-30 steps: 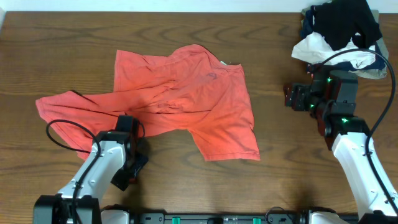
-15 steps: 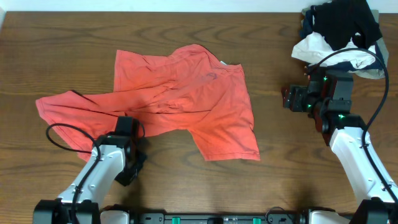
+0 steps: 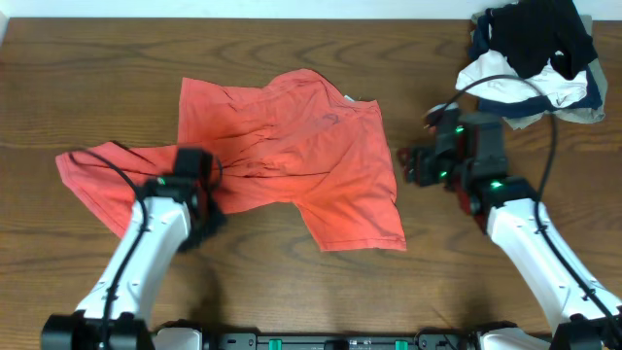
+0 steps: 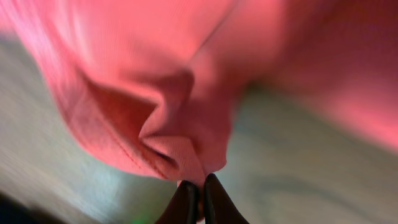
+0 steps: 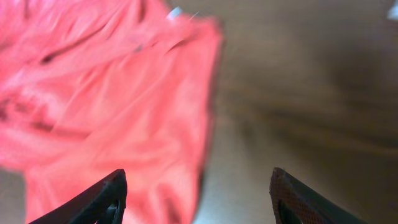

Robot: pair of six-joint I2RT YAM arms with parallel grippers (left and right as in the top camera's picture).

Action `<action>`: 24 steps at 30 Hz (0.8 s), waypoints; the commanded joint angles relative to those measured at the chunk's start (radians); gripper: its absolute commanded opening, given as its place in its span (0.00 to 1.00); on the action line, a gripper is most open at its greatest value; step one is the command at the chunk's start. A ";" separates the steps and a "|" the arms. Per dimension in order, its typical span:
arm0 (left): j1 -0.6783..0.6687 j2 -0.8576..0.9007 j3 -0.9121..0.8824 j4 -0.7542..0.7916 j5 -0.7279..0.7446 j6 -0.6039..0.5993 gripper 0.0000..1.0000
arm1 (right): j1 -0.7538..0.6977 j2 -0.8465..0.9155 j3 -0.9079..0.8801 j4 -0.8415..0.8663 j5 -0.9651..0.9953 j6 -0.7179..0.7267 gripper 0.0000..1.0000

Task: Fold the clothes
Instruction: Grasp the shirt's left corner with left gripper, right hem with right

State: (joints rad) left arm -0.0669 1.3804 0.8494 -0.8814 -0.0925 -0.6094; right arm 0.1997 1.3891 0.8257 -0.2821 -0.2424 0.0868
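Observation:
The clothes, a coral-red T-shirt [image 3: 292,156], lie crumpled on the wooden table [image 3: 447,282] left of centre, with the white neck tag [image 3: 350,98] at the upper right edge. My left gripper [image 3: 201,194] is over the shirt's lower left part. In the left wrist view this gripper [image 4: 200,184] is shut on a pinched fold of the red fabric [image 4: 168,124], which bunches up from its tips. My right gripper [image 3: 410,165] hovers just right of the shirt's right edge. Its fingers [image 5: 115,186] stand wide apart with nothing between them, the shirt [image 5: 106,93] lying ahead to its left.
A heap of black, white, navy and tan garments [image 3: 530,44] sits at the table's far right corner, behind the right arm. Bare wood lies between the shirt's right edge and the right arm, and along the front edge.
My left gripper closed on the shirt's lower left edge and moved away from the front edge with it. My right arm swung left towards the shirt's right edge.

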 commanded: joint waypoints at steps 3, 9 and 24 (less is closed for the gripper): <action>0.005 -0.016 0.276 -0.051 -0.033 0.248 0.06 | 0.101 0.026 0.012 -0.106 -0.034 -0.009 0.70; 0.005 -0.063 0.459 -0.082 -0.137 0.305 0.06 | 0.167 0.079 0.012 -0.217 -0.040 0.011 0.64; 0.013 -0.223 0.482 -0.009 -0.444 0.306 0.06 | 0.194 0.167 -0.061 -0.283 -0.035 0.160 0.57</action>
State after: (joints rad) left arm -0.0654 1.1694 1.3109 -0.9035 -0.4679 -0.3138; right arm 0.3744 1.5440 0.7944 -0.5613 -0.2840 0.1673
